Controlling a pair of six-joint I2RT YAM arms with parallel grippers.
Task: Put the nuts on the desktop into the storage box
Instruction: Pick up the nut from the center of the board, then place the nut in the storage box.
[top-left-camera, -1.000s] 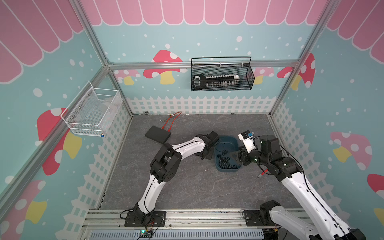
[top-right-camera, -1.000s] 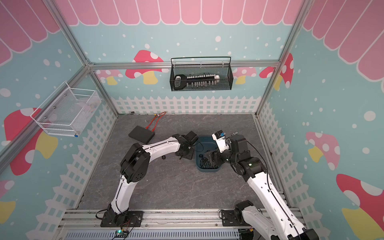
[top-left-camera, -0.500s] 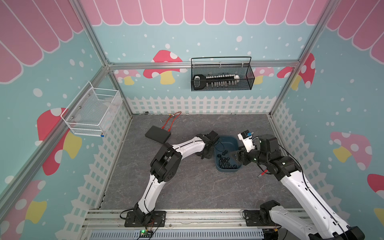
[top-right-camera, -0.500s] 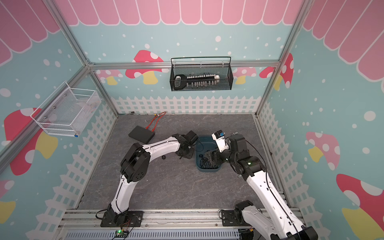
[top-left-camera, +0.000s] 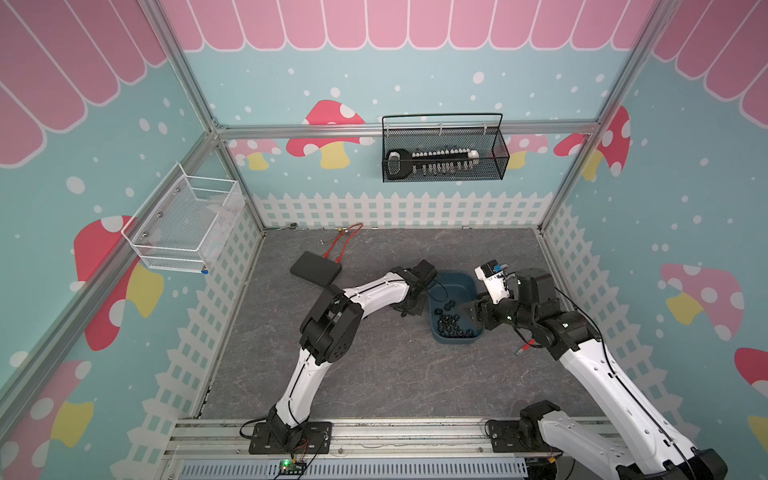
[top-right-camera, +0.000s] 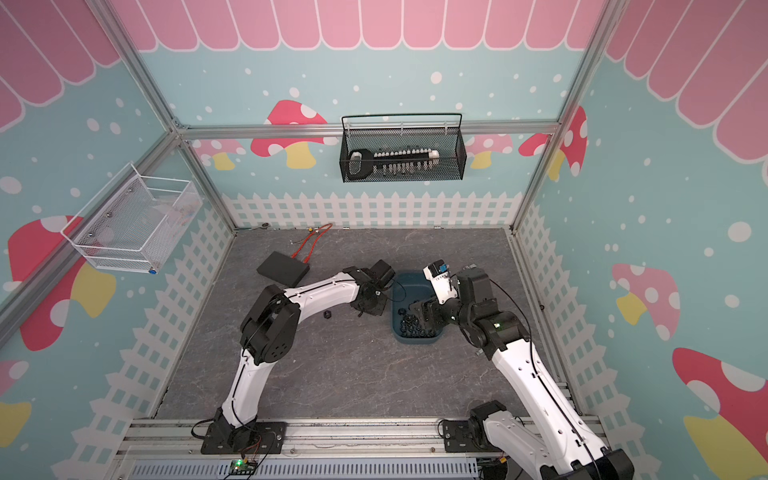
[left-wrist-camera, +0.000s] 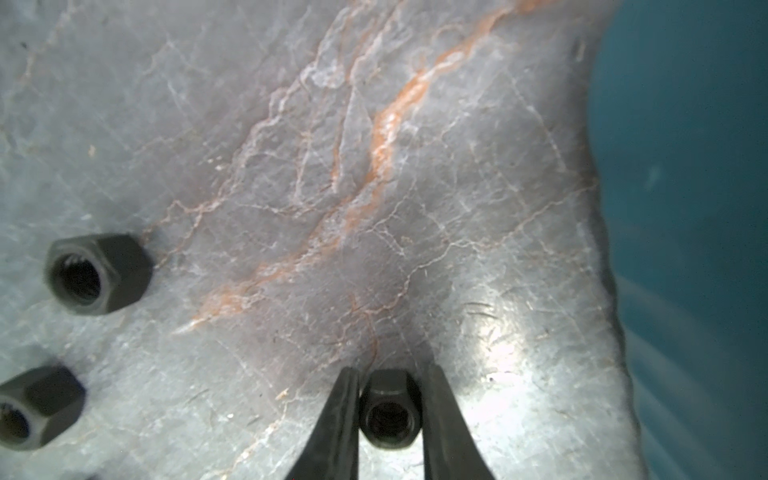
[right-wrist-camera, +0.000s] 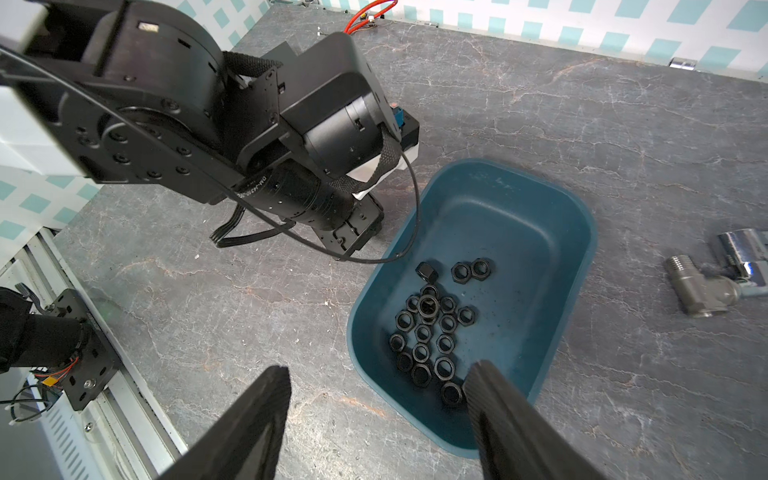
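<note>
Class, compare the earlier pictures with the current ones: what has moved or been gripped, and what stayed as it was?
The left gripper has closed on a nut on the desktop beside the storage box. The right gripper, open and empty, has barely shifted above the box. Box, nuts inside and silver fittings have not moved.

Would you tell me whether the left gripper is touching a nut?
Touching: the left wrist view shows the left gripper with both fingers pressed against the nut.

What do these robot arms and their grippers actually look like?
Both arms have glossy white link shells and chunky black joints, trailing thin black cables. The left gripper and right gripper each end in two slim, dark, tapered fingers. Black base plates bolt to a silver rail.
</note>
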